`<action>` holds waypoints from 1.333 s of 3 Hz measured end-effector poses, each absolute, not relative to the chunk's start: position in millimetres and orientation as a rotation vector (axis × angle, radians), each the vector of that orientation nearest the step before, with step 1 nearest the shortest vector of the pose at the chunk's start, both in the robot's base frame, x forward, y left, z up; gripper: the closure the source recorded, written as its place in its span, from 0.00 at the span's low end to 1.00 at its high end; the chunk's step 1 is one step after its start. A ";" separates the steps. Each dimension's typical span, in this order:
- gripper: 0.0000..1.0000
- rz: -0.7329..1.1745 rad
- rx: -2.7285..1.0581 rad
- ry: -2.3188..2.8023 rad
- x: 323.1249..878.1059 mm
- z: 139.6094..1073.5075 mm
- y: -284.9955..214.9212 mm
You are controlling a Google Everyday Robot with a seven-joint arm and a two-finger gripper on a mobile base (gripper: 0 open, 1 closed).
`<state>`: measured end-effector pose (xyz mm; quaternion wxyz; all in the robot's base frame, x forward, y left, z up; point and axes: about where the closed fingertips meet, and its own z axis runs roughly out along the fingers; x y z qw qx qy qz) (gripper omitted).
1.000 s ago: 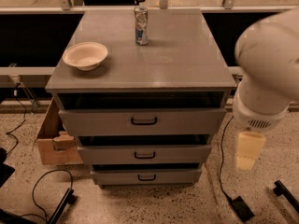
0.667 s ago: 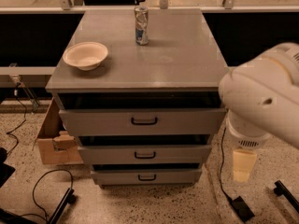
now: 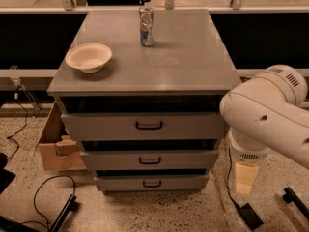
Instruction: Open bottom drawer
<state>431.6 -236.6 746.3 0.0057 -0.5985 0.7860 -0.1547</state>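
The bottom drawer (image 3: 152,182) sits lowest in the grey metal cabinet, just above the speckled floor (image 3: 159,212). Its front is the narrowest and shortest of the three panels, plain grey, with a small black loop handle (image 3: 152,183) at its centre. A dark strip of shadow runs along its upper edge, and nothing of its inside shows. Directly above it is the mid-sized middle drawer (image 3: 193,159), and above that the widest top drawer (image 3: 101,126), each with its own black handle.

The cabinet's flat surface (image 3: 193,62) carries a pale bowl (image 3: 88,57) near the left edge and an upright can (image 3: 146,26) toward the back. An open cardboard box (image 3: 50,146) stands on the floor against the cabinet's left side, with black cables (image 3: 43,197) trailing in front of it.

The gripper (image 3: 244,177) hangs to the right of the cabinet, level with the lower drawers and apart from them, under the bulky white arm (image 3: 270,115). I cannot tell how its jaws stand.
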 end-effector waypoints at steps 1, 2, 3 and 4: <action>0.00 -0.489 -1.873 2.471 426.6 725.4 -229.8; 0.00 -0.406 -1.891 2.476 411.5 665.0 -214.2; 0.00 -0.335 -1.905 2.431 409.9 598.4 -194.2; 0.00 -0.282 -1.896 2.358 420.8 545.4 -173.3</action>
